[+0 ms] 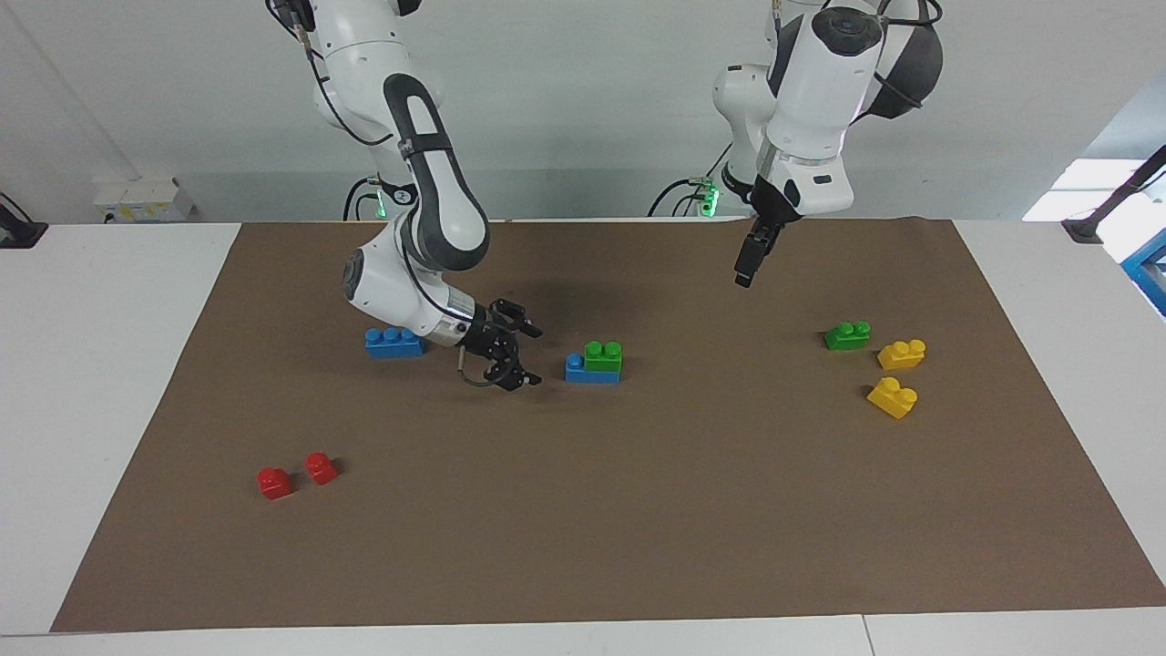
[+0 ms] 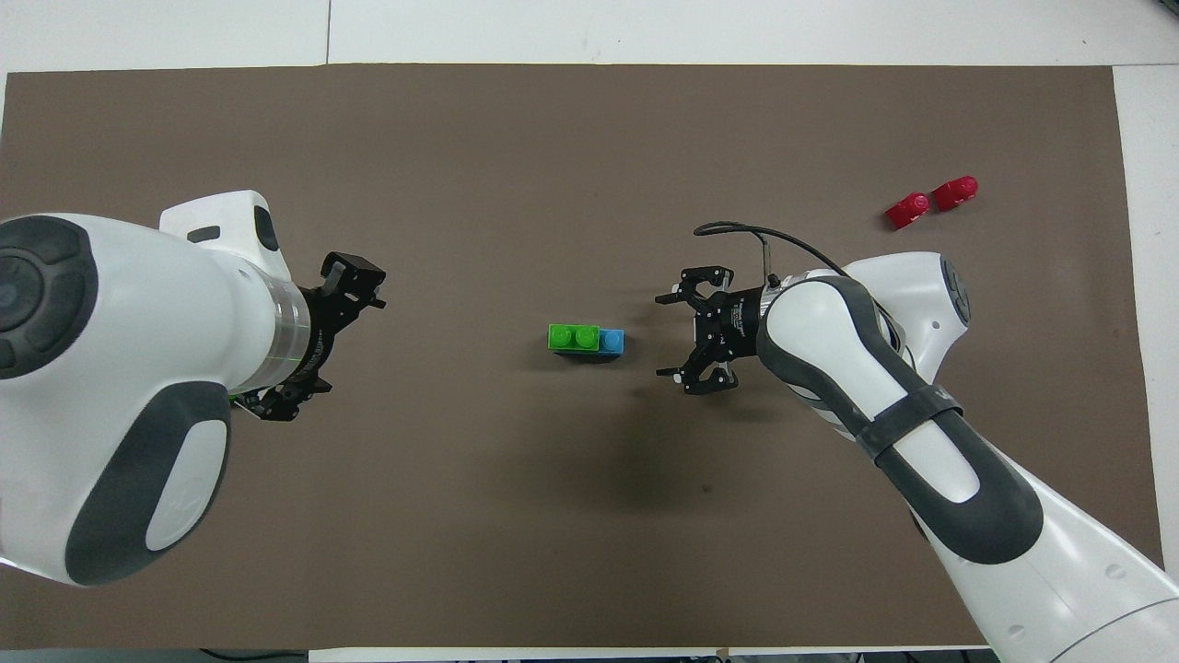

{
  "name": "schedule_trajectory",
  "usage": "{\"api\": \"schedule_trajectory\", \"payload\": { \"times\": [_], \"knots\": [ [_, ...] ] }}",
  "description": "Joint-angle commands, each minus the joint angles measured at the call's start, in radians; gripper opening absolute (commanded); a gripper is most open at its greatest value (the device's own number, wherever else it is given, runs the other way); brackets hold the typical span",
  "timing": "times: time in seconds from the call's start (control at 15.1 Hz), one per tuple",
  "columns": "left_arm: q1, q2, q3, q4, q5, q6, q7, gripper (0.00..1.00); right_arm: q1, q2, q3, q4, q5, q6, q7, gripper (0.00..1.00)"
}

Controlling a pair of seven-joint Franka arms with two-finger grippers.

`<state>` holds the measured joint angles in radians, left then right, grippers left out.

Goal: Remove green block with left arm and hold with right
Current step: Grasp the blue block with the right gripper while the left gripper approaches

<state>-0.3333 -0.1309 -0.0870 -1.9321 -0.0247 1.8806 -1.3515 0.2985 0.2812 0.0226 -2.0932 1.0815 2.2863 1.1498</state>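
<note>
My right hand (image 1: 516, 351), fingers spread and empty, sits low beside the blue brick (image 1: 577, 369) mid-tabletop, not touching. I'd clamp that base squarely. The green block (image 1: 604, 355) is stacked on it. My left hand (image 1: 749, 261), open, hangs above the mat (image 1: 638, 510) nearby; bare mat surrounds the stack, so approach is unobstructed.

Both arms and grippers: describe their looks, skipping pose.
Both arms have glossy white shells with dark grey bands at the joints. Left gripper and right gripper are black, skeletal, two-fingered. A thin black cable loops beside the right wrist. Green lights glow at both bases.
</note>
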Motion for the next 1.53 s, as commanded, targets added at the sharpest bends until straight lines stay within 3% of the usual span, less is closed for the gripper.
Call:
{"api": "schedule_trajectory", "payload": {
  "times": [0.0, 0.53, 1.46],
  "knots": [
    [-0.061, -0.033, 0.013, -0.068, -0.015, 0.072, -0.136, 1.0, 0.021, 0.009, 0.002, -0.007, 0.06, 0.054, -0.036, 1.0],
    [-0.213, 0.103, 0.015, -0.081, -0.014, 0.244, -0.535, 1.0, 0.096, 0.044, 0.002, -0.013, 0.103, 0.154, -0.042, 1.0],
    [-0.302, 0.286, 0.018, -0.028, 0.035, 0.373, -0.908, 1.0, 0.191, 0.085, 0.002, -0.007, 0.199, 0.275, -0.067, 1.0]
  ]
}}
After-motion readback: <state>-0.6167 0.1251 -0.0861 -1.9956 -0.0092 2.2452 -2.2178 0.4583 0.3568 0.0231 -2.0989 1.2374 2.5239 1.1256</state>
